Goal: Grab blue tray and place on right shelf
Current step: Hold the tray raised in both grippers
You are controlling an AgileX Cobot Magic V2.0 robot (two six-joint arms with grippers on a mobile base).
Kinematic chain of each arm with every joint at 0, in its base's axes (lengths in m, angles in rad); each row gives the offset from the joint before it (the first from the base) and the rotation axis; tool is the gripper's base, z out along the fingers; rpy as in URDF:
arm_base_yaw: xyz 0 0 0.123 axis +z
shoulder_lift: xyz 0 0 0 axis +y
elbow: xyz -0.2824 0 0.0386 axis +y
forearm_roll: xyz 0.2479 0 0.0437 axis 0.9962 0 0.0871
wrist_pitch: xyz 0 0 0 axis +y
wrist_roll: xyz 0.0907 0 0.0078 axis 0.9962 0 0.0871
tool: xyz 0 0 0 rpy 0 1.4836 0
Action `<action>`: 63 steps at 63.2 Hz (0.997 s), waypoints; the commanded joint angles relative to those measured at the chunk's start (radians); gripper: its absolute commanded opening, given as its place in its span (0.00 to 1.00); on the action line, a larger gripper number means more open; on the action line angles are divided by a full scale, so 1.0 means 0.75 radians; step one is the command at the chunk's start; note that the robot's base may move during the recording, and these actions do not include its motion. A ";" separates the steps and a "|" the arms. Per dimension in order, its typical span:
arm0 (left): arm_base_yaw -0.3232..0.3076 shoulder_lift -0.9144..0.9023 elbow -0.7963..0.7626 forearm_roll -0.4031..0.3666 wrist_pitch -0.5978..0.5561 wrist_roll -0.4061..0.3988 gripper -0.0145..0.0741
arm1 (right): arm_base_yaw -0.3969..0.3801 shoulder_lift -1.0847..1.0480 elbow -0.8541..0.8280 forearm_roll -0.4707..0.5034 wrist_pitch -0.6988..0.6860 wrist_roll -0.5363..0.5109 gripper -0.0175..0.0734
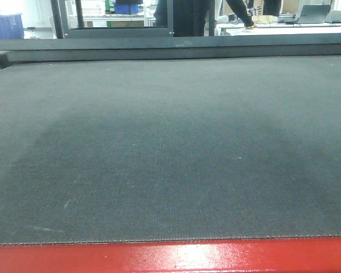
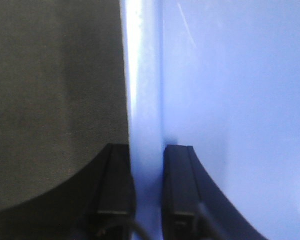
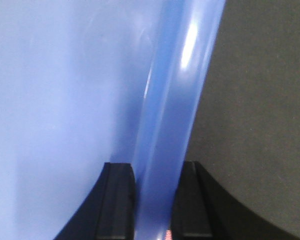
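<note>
While the dark mat (image 2: 55, 90) is seen off to the left, one rim of the blue tray (image 2: 230, 100) is pinched tight between the black fingers (image 2: 117, 190) of the left gripper (image 2: 149, 155). At the other side, its rim is squeezed the same way by the right gripper (image 3: 154, 167).

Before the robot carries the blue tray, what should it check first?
1. Left gripper clamps the blue tray by its rim: ok, one finger on each side.
2. Right gripper clamps the rim too: ok.
3. Tray inside is bare: ok in the parts shown.
4. Tray is off the dark mat: ok.
5. Way to the right shelf is free: cannot tell, the shelf is not in view.
</note>
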 commanded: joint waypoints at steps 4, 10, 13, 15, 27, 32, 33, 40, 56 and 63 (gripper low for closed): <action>-0.022 -0.073 -0.025 -0.096 0.099 0.044 0.12 | 0.008 -0.097 -0.036 0.067 0.083 -0.044 0.26; -0.022 -0.073 -0.025 -0.130 0.099 0.044 0.12 | 0.008 -0.119 -0.036 0.072 0.088 -0.050 0.26; -0.022 -0.070 -0.025 -0.144 0.099 0.044 0.12 | 0.008 -0.126 -0.036 0.072 0.088 -0.050 0.26; -0.022 -0.070 -0.025 -0.144 0.099 0.044 0.12 | 0.008 -0.126 -0.036 0.072 0.088 -0.050 0.26; -0.022 -0.070 -0.025 -0.150 0.099 0.044 0.12 | 0.008 -0.126 -0.036 0.072 0.091 -0.050 0.26; -0.022 -0.070 -0.025 -0.163 0.099 0.044 0.12 | 0.008 -0.125 -0.036 0.072 0.084 -0.050 0.26; -0.022 -0.070 -0.025 -0.163 0.099 0.044 0.12 | 0.008 -0.125 -0.036 0.072 0.082 -0.050 0.26; -0.022 -0.070 -0.025 -0.163 0.099 0.044 0.12 | 0.008 -0.125 -0.036 0.072 0.081 -0.050 0.26; -0.022 -0.070 -0.025 -0.163 0.099 0.044 0.11 | 0.008 -0.125 -0.036 0.072 0.080 -0.050 0.26; -0.022 -0.070 -0.025 -0.163 0.099 0.044 0.11 | 0.008 -0.125 -0.036 0.072 0.080 -0.050 0.26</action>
